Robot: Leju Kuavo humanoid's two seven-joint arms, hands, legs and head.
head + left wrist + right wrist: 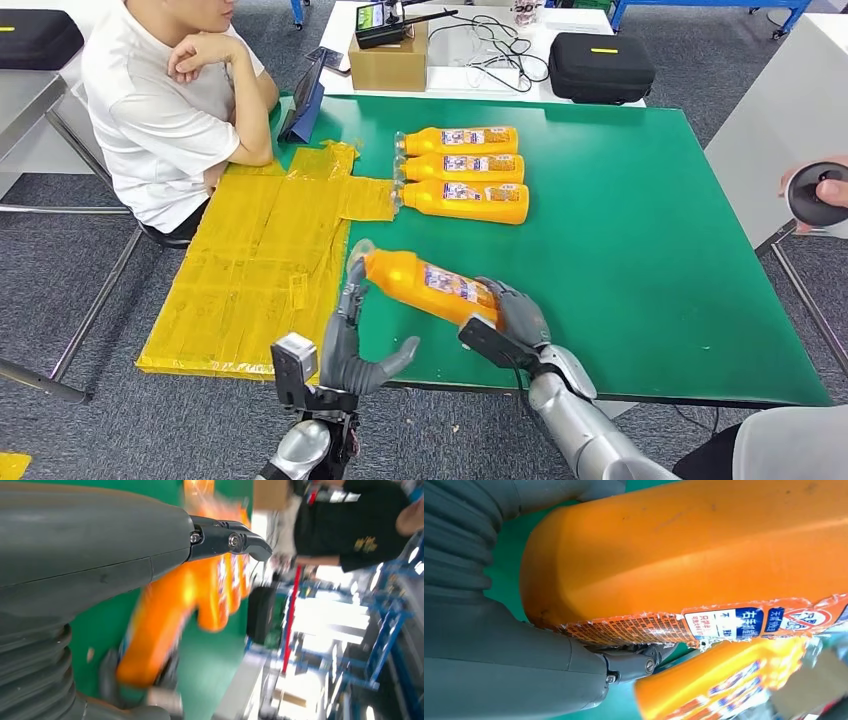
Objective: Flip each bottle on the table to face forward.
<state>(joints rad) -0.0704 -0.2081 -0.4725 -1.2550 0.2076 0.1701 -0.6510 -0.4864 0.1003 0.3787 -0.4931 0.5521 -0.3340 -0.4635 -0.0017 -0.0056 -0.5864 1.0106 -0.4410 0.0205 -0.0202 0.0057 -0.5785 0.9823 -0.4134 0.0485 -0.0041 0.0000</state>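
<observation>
Gripping the base end of the near orange bottle (430, 285), the right hand (515, 315) has its fingers curled around the bottom; in the right wrist view a finger is by the label edge, so that hold looks firm. The left hand (350, 340) sits at the cap end, fingers extended up along the neck and the thumb spread out to 3 o'clock. Can't tell if it's touching or just alongside; it isn't wrapped around anything, so I read it as open and acting as a guide or stop.

The bottle is held tilted above the green table (650, 250) near its front edge, cap toward 10 o'clock, base toward 4 o'clock, label partly up. Probably mid-roll: one hand turning from the base, the other steadying the neck.

At 12 o'clock from the held bottle, well apart, three orange bottles (462, 172) lie side by side in a row, touching, caps pointing to 9 o'clock, labels up. They look done, which leaves this as the last one.

At 9 to 10 o'clock there's a patch of yellow tape (260, 270) over the table's left part. A seated person (170, 110) leans on the far left corner, clear of the workspace.
</observation>
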